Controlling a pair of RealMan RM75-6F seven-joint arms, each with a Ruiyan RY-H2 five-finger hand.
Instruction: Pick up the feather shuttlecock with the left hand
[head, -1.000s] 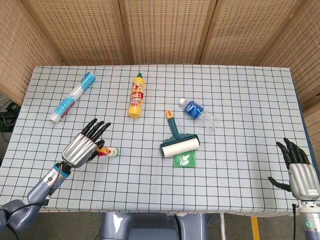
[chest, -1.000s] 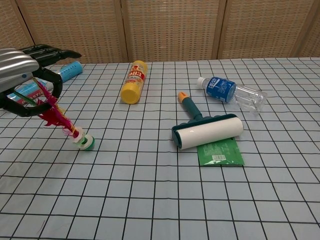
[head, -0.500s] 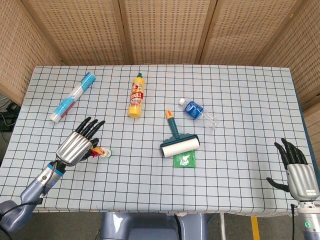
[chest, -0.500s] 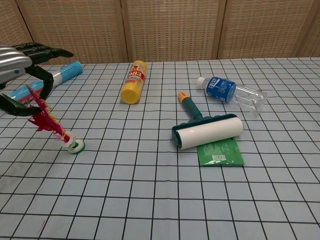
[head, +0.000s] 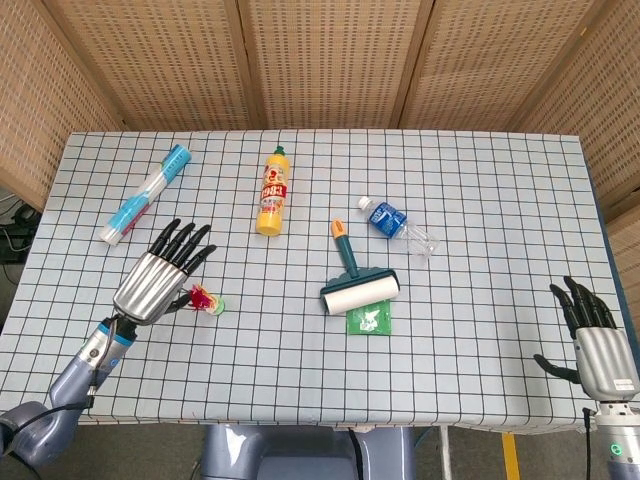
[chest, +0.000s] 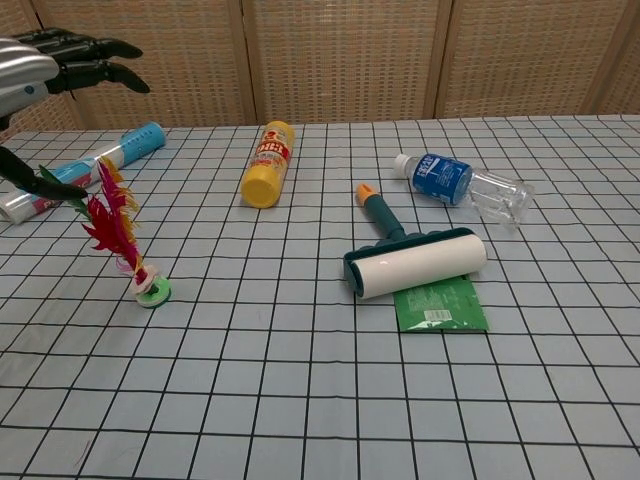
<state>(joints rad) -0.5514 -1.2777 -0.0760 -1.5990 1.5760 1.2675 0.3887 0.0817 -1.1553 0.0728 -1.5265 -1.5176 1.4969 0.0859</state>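
Note:
The feather shuttlecock (head: 205, 300) stands upright on its white and green base (chest: 152, 292) at the table's front left, its red and yellow feathers (chest: 110, 215) pointing up. My left hand (head: 160, 275) hovers just left of and above it with fingers spread and nothing in its grip. In the chest view the left hand (chest: 45, 65) is at the top left corner, and its thumb tip comes close to the feathers. My right hand (head: 595, 335) hangs open over the table's front right corner, holding nothing.
A blue and white tube (head: 146, 194) lies behind the left hand. A yellow bottle (head: 272, 192) lies at the middle back. A lint roller (head: 357, 285) rests on a green packet (head: 368, 318), with a water bottle (head: 397, 226) behind them.
The left hand released the feathers, rose and spread its fingers. The shuttlecock, tilted and dragged left earlier, now stands upright on its base. The right hand barely moved.

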